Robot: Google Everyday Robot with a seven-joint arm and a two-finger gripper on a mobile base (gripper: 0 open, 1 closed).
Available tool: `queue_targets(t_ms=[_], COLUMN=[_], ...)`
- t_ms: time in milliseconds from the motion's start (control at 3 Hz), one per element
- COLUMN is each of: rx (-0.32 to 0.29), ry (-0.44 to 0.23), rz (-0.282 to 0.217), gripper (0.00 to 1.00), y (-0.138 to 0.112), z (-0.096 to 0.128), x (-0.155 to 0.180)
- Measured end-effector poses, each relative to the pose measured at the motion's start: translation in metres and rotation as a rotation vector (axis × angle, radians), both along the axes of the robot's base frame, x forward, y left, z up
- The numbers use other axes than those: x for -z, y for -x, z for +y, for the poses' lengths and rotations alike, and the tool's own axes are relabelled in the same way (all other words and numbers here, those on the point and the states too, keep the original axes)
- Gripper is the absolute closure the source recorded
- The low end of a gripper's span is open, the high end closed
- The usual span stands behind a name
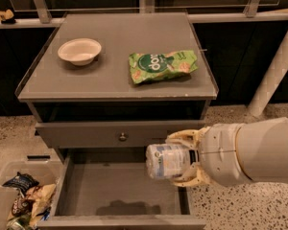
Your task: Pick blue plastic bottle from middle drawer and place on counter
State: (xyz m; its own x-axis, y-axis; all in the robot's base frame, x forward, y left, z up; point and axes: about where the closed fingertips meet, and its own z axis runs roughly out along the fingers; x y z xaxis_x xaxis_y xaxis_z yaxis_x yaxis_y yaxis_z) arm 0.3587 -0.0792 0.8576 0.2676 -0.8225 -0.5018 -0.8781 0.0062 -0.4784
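My gripper (175, 161) is shut on the blue plastic bottle (164, 161), a pale bluish bottle with a white label. It holds the bottle lying sideways in the air above the right side of the open middle drawer (110, 190). The drawer's grey floor is bare, with the bottle's shadow on it. The counter (110, 56) is the grey cabinet top behind and above the gripper.
A white bowl (79, 51) and a green snack bag (162, 65) lie on the counter. A shut drawer front with a round knob (122, 137) sits above the open drawer. A clear bin with snack packets (24, 202) stands on the floor at left. A white post (273, 75) rises at right.
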Motion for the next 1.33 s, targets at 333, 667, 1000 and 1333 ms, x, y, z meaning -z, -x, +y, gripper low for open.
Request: queue_targets(t_ms=[333,667,1000,1333], rx=[0.0,-0.015,-0.049,-0.073], ry=[0.0,0.011,0.039,0.082], rz=[0.0,-0.041,-0.12,-0.181], gripper=[1.0,1.0,1.0,1.0], y=[0.0,-0.024,-0.073,-0.13], z=[0.0,0.001,0.008,0.009], x=[0.0,-0.009,-0.039,-0.079])
